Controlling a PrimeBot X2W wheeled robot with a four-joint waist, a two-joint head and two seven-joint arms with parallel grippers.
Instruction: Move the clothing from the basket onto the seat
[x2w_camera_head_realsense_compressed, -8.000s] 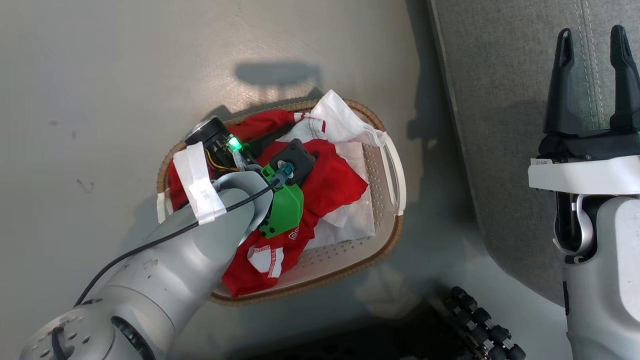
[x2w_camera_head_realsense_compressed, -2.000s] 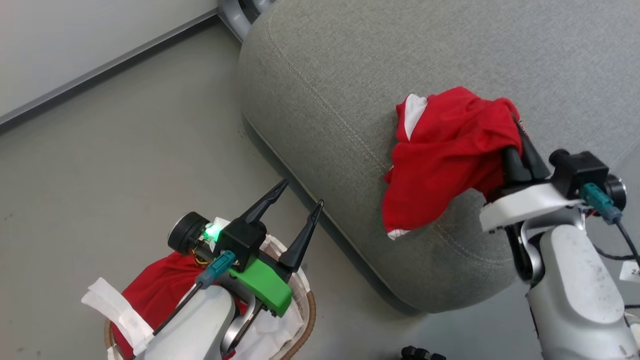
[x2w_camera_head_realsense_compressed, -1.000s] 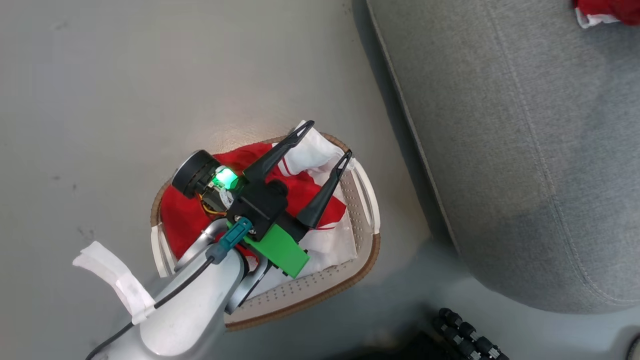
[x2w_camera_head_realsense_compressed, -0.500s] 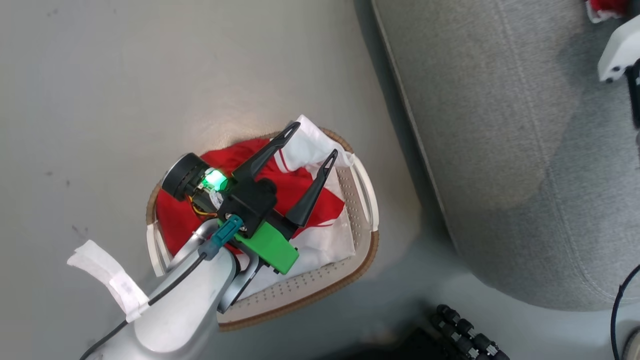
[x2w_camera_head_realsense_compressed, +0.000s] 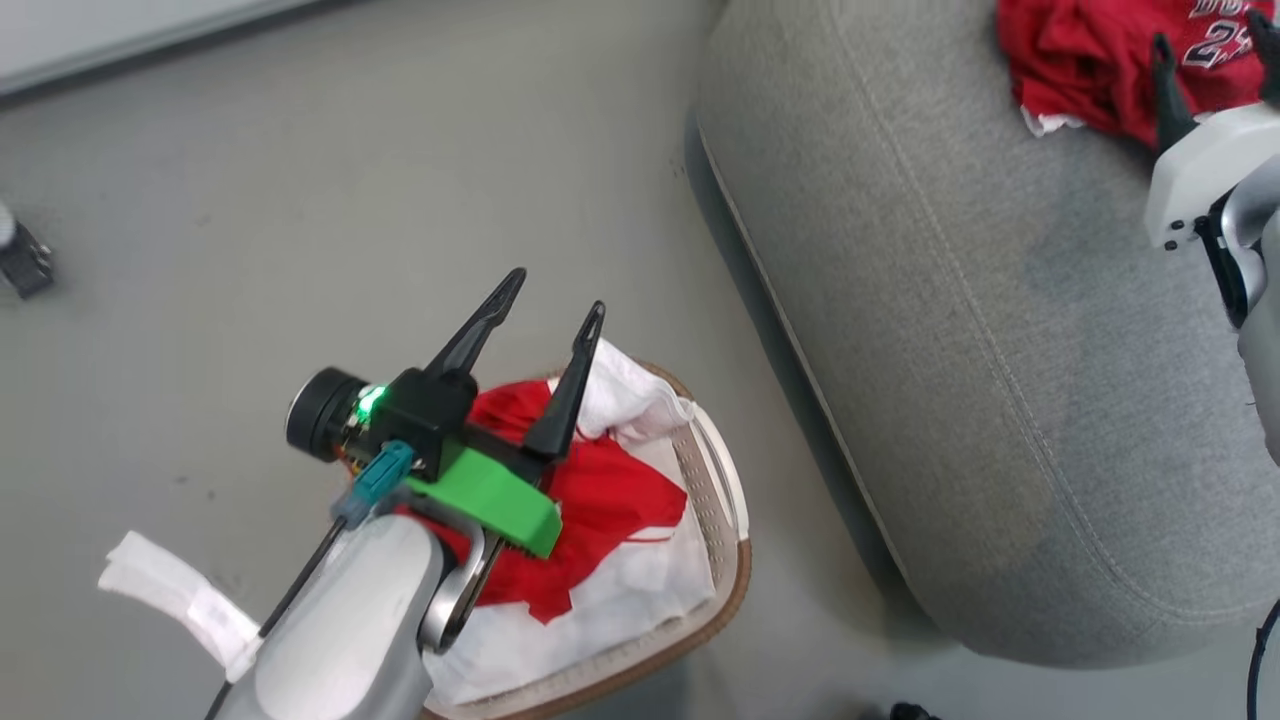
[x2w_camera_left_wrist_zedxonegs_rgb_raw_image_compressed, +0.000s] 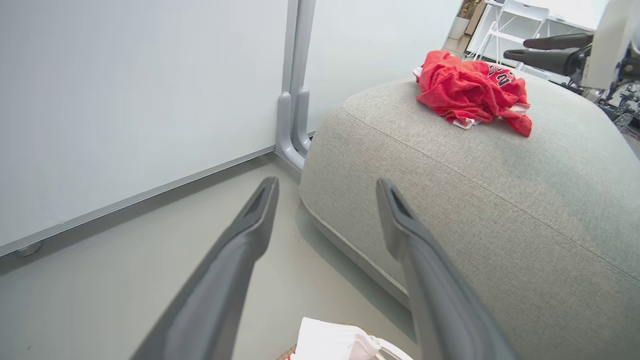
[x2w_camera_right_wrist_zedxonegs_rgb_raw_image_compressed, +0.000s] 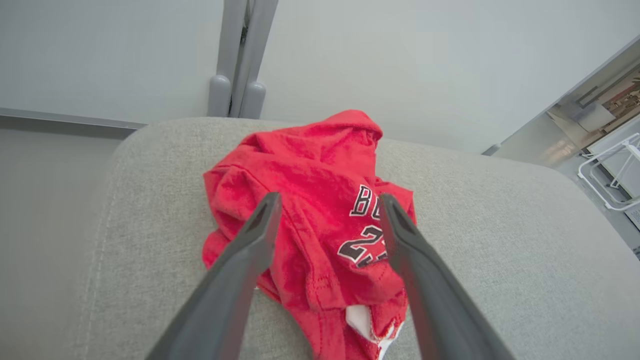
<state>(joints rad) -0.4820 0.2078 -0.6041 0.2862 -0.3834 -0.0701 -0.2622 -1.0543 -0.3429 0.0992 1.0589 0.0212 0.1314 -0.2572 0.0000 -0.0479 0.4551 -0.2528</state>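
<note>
The red jersey (x2w_camera_right_wrist_zedxonegs_rgb_raw_image_compressed: 310, 210) lies in a crumpled heap on top of the grey seat (x2w_camera_head_realsense_compressed: 950, 350). Two seconds ago our right gripper (x2w_camera_right_wrist_zedxonegs_rgb_raw_image_compressed: 328, 197) held it up over the seat. Now we have let it go. The right jaws are wide apart and hold nothing, and the jersey sits just past their tips. So one piece is moved.

More red and white clothes (x2w_camera_head_realsense_compressed: 600, 510) are in the basket (x2w_camera_head_realsense_compressed: 742, 585) on the floor (x2w_camera_head_realsense_compressed: 300, 200), beside the seat. Our left gripper (x2w_camera_head_realsense_compressed: 556, 292) hangs over the basket with its jaws wide and empty. It points out sideways, away from the clothes. Eight seconds ago that arm was reaching down into the basket. We think the next job is to grab another piece.
</note>
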